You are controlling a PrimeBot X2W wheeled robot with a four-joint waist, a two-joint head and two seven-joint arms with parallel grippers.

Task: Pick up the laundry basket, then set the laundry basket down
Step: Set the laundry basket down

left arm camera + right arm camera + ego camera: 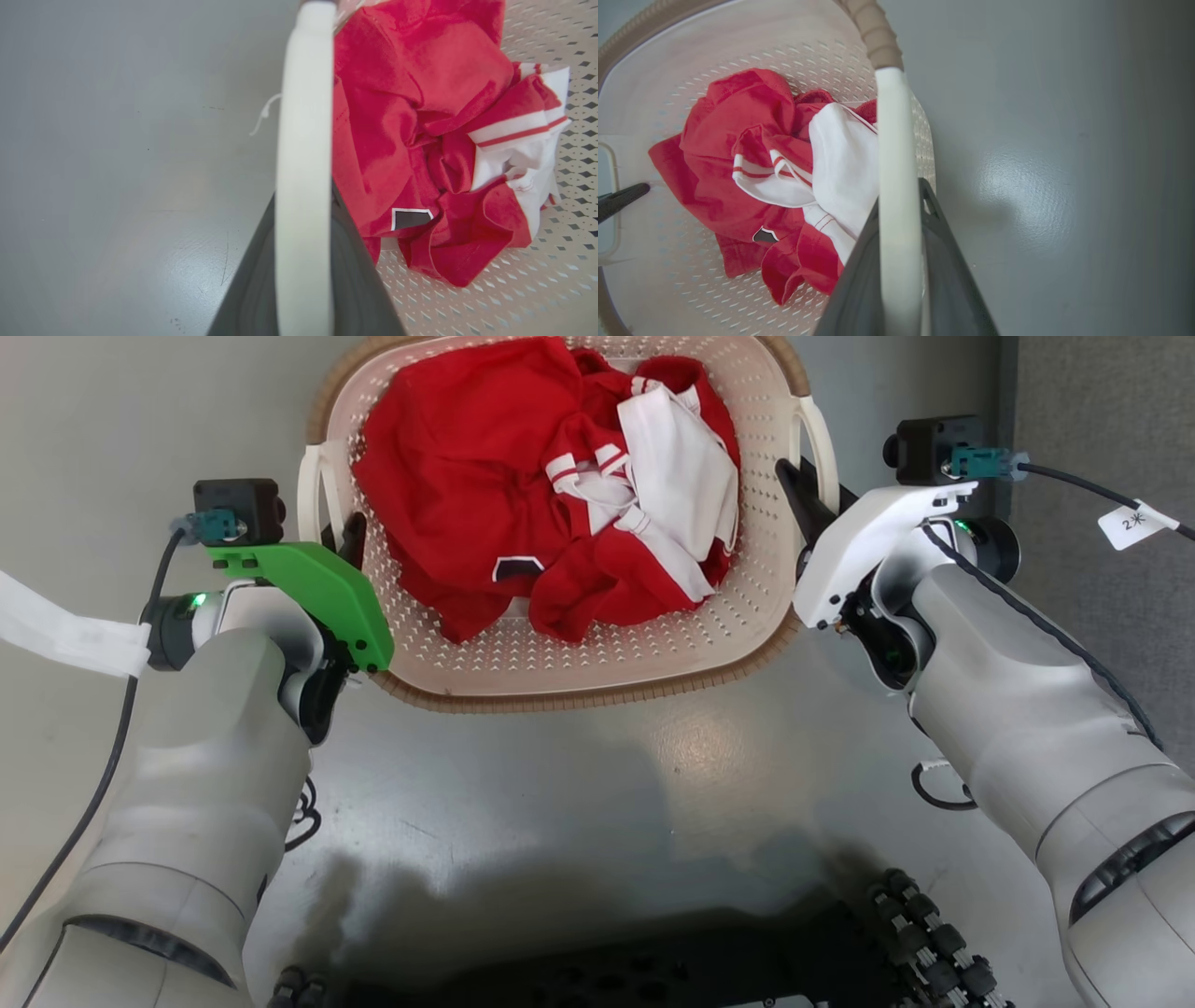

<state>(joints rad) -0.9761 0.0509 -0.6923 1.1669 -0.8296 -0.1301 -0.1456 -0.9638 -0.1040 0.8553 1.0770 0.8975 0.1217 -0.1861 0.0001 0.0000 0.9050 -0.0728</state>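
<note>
The grey floor (597,784) spreads under everything. On or just over it, at 12 o'clock in the head view, is the laundry basket (607,658). I cannot tell whether its brown base has left the ground.

The two pale forearms come up from 7 and 5 o'clock and lean inward, so the wrists meet the basket at its 9 and 3 o'clock sides. That symmetric hold probably serves to keep the load level, since a one-sided grip would tip it.

A heap of red-and-white garments (560,476) fills the middle of the basket and lies well clear of both grips, so no cloth should be pinched.

In the left wrist view the left handle (303,140) runs straight up from 6 o'clock, with a dark finger pressed on each side of it. The left gripper (341,537) is clamped on that handle. The right handle (899,186) shows the same arrangement in the right wrist view, so the right gripper (810,495) is likewise closed around its strap. Both sets of fingers point toward 12 o'clock along the basket's flanks.
</note>
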